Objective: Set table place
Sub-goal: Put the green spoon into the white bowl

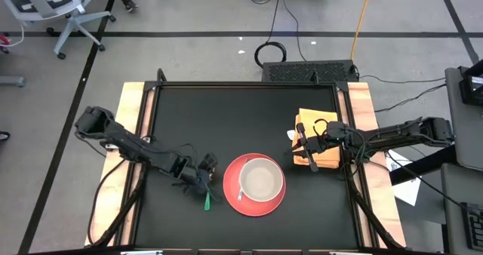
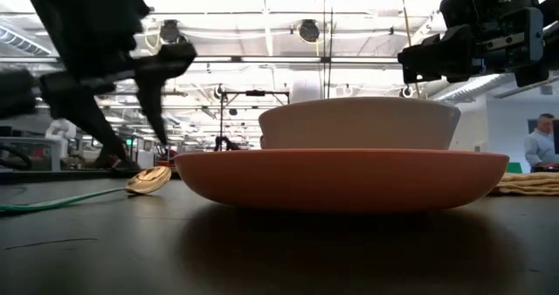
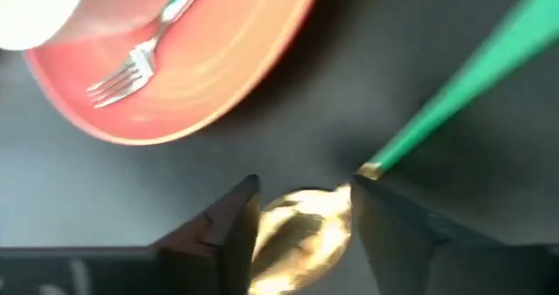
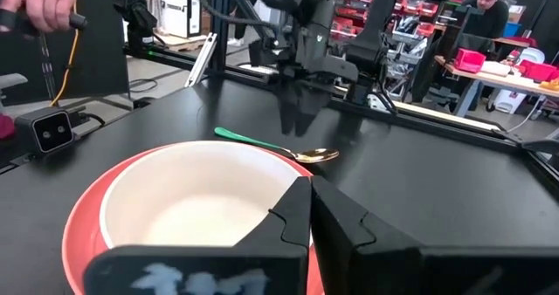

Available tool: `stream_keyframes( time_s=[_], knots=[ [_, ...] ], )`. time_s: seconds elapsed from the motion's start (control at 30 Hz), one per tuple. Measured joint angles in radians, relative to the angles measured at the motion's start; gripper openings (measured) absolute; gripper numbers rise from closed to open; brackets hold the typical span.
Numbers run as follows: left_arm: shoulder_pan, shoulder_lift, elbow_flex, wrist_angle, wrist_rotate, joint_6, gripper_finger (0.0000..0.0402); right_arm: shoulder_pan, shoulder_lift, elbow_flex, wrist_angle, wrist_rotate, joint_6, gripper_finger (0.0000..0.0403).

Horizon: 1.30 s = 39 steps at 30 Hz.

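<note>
A spoon with a gold bowl (image 3: 301,229) and a green handle (image 3: 463,85) lies flat on the black table (image 1: 226,112), just left of a red plate (image 1: 234,198). A white bowl (image 1: 260,178) stands on the plate, and a fork (image 3: 127,72) rests on the plate's rim. My left gripper (image 1: 204,182) is open and hovers over the spoon's bowl, one finger on each side; in the right wrist view it (image 4: 295,116) hangs a little above the spoon (image 4: 314,155). My right gripper (image 4: 310,209) is shut and empty, raised above a yellow napkin (image 1: 321,134) to the right of the plate.
The yellow napkin lies folded at the table's right side under my right arm. Light wooden strips (image 1: 132,134) run along the table's left and right sides. Bare black tabletop lies on the far side of the plate. A person's hand (image 4: 39,3) shows beyond the table.
</note>
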Motion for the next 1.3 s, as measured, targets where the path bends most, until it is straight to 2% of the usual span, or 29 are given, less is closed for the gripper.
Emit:
stream_keyframes(
  time_s=[0.17,0.33,0.47,0.63,1.0,1.1,1.3],
  knots=[
    [-0.028,0.062,0.045,-0.077,-0.178,0.051,0.0231,0.000,0.000,0.000,0.006,0.000,0.000,0.0000],
    [-0.055,0.070,0.112,-0.146,-0.190,0.097,0.0241,0.000,0.000,0.000,0.007,0.000,0.003,0.0000],
    [-0.074,0.070,0.154,-0.154,-0.170,0.116,0.0241,0.000,0.000,0.000,0.006,0.000,0.001,0.0000],
    [-0.089,0.070,0.148,-0.188,-0.069,0.237,0.0241,0.000,0.000,0.000,0.007,0.001,0.000,0.0000],
    [-0.080,0.085,0.135,-0.203,-0.038,0.386,0.0241,0.000,0.000,0.000,0.026,0.001,0.000,0.0000],
    [-0.069,0.111,0.135,-0.189,0.001,0.429,0.0241,0.000,0.000,0.000,0.028,0.001,0.000,0.0000],
    [-0.067,0.166,0.135,-0.196,-0.001,0.479,0.0241,0.000,0.000,0.000,0.036,0.001,0.008,0.0000]
  ],
)
